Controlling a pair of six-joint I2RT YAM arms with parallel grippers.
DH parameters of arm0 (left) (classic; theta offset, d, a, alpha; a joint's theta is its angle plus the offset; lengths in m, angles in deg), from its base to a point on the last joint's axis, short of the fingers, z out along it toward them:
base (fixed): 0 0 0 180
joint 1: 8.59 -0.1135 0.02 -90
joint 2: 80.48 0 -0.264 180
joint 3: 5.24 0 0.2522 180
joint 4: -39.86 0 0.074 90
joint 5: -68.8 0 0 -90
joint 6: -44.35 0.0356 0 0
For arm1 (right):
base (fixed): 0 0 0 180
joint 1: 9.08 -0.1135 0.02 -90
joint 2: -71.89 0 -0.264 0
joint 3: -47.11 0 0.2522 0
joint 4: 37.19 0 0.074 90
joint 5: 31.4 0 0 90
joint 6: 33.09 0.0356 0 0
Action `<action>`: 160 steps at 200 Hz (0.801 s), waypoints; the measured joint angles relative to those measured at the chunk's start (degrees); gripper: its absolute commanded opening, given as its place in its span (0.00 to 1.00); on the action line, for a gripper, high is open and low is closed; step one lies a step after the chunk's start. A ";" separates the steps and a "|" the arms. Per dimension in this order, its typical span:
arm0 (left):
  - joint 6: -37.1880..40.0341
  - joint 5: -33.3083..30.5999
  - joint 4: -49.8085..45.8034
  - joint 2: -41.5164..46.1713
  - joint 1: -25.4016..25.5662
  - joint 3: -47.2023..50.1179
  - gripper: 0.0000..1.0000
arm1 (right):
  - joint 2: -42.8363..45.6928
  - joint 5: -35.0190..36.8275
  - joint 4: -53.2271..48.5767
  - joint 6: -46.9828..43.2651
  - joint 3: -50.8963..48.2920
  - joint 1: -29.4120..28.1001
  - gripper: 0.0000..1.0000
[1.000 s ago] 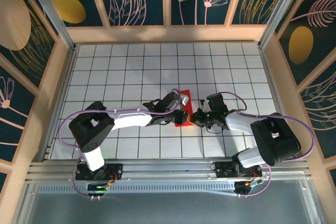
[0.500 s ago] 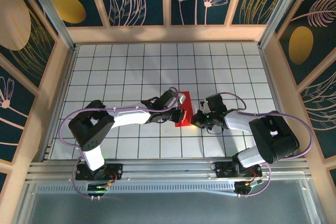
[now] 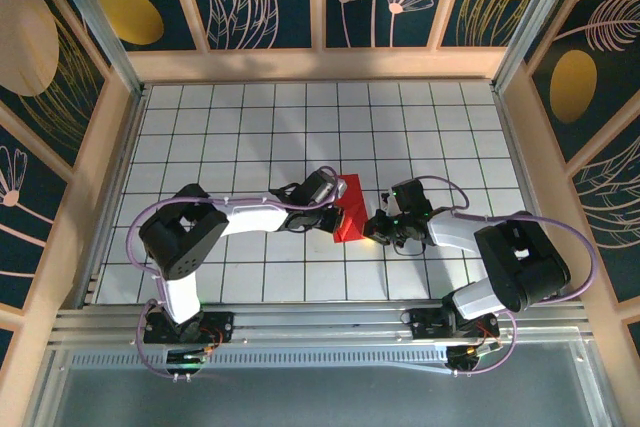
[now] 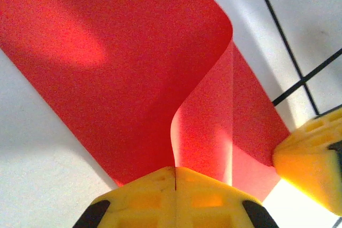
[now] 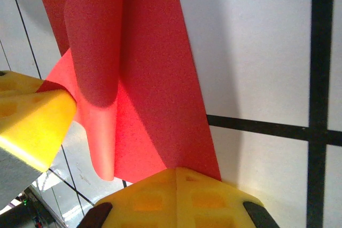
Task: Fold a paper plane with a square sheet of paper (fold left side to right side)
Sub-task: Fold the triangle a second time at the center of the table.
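Square sheet of paper [image 3: 349,209] lay near the middle of the white gridded worktop [image 3: 250,127]. From above it showed as a narrow bright red strip slanting between the two grippers. The left gripper [image 3: 336,213] sat at its left side and the right gripper [image 3: 376,228] at its near right corner, the two just beside each other.

In the left wrist view the left gripper [image 4: 175,177] was closed, its yellow fingertips [image 4: 214,196] pressed together with the edge of a lifted flap running into the seam between them. The paper [image 4: 123,62] curled up off the worktop there in a soft roll, not creased flat. At the right edge of that view the right gripper's yellow finger [image 4: 312,164] touched the sheet's corner.

In the right wrist view the right gripper [image 5: 175,177] was closed too, its tips meeting over the near edge of the paper [image 5: 149,78]. Whether it pinched the sheet or merely pressed it down could not be told. The left gripper's finger [image 5: 32,126] met the raised flap beside it
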 measured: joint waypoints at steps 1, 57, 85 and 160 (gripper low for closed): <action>0.00 0.00 -0.02 -0.02 0.00 0.00 0.00 | 0.00 0.00 0.00 0.00 0.00 0.00 0.00; 0.83 -1.36 -1.29 -0.59 -0.79 -0.02 0.00 | -0.04 0.02 -0.20 -0.02 0.13 0.00 0.00; 1.25 -1.70 -1.29 -0.59 -1.11 -0.02 0.00 | -0.15 0.07 -0.44 -0.24 0.31 0.02 0.00; 1.66 -1.95 -1.55 -0.59 -1.44 -0.94 0.00 | -0.26 0.02 -0.48 -0.85 0.37 0.00 0.00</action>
